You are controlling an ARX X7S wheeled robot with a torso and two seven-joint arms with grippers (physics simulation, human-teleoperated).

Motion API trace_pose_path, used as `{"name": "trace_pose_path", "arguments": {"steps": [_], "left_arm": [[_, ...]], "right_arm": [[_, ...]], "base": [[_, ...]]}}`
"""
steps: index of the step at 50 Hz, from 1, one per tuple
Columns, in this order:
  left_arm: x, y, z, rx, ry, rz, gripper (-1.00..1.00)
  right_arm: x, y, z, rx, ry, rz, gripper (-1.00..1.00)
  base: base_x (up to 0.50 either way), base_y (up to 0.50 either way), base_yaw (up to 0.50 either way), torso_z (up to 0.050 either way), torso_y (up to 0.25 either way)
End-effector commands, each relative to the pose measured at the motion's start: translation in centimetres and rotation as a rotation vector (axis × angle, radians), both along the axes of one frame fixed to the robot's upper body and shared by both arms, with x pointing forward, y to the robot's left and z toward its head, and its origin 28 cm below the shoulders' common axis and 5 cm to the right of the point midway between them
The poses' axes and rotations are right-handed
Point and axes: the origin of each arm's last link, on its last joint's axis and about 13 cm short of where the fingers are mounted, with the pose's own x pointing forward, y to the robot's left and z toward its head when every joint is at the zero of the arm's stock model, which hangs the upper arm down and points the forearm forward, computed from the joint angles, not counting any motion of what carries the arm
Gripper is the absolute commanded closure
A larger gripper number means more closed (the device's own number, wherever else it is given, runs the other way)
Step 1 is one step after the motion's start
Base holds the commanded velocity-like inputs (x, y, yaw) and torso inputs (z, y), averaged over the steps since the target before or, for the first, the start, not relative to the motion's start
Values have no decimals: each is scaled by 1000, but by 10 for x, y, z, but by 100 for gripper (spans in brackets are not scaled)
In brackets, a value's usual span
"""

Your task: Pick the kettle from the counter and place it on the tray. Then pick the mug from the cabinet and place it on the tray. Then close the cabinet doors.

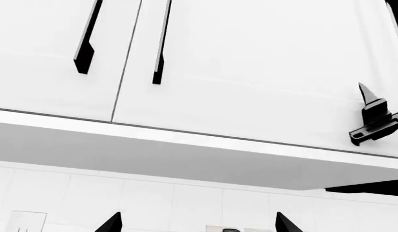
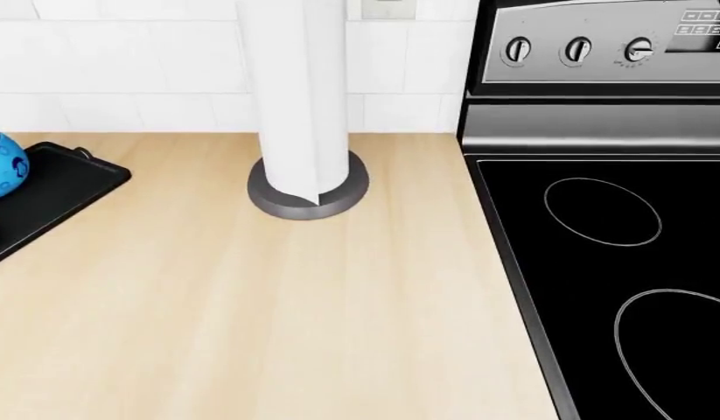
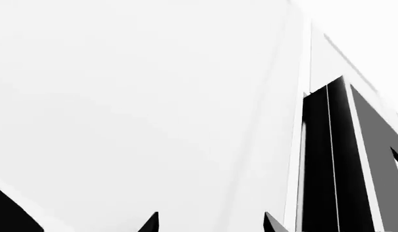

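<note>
Left gripper (image 1: 197,223) spread, empty, facing shut white cabinet doors (image 1: 250,63); other gripper's tip (image 1: 374,118) at 3 o'clock. Head view: blue mug (image 2: 3,166) on black tray (image 2: 68,188) at 9 o'clock; bare tabletop (image 2: 266,306); stovetop (image 2: 617,280) at 3 o'clock. Right gripper (image 3: 212,223) spread, empty, close against white door panel (image 3: 140,106).

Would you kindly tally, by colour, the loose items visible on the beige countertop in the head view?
Blue: 1, the small rounded bright-blue spotted mug, at the view's left edge.
Black: 1, the flat black rectangular tray under the mug.
White and grey: 1, the upright white paper-towel roll on its round grey base.
Total: 3. No kettle is in view.
</note>
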Motion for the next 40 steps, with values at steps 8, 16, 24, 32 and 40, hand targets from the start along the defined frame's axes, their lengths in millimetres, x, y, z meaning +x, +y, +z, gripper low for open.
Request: {"name": "trace_pose_path", "arguments": {"steps": [8, 16, 24, 32, 40], "left_arm": [[2, 3, -4, -9, 8, 6, -100], [2, 4, -4, -11, 10, 10, -100], [2, 1, -1, -2, 5, 8, -100], [-2, -3, 7, 8, -15, 1, -100], [-3, -4, 8, 12, -18, 0, -100]], "right_arm": [[67, -6, -108, -31, 815, -249, -100], [9, -10, -60, 219, 666, 173, -100], [-62, -25, -41, 264, 540, 356, -100], [-106, -36, -50, 245, 508, 392, -100], [-128, -45, -68, 235, 497, 406, -100]], "base": [[0, 0, 1, 0, 0], [3, 0, 0, 0, 0], [1, 0, -2, 0, 0], [0, 0, 0, 0, 0], [0, 0, 0, 0, 0]]}}
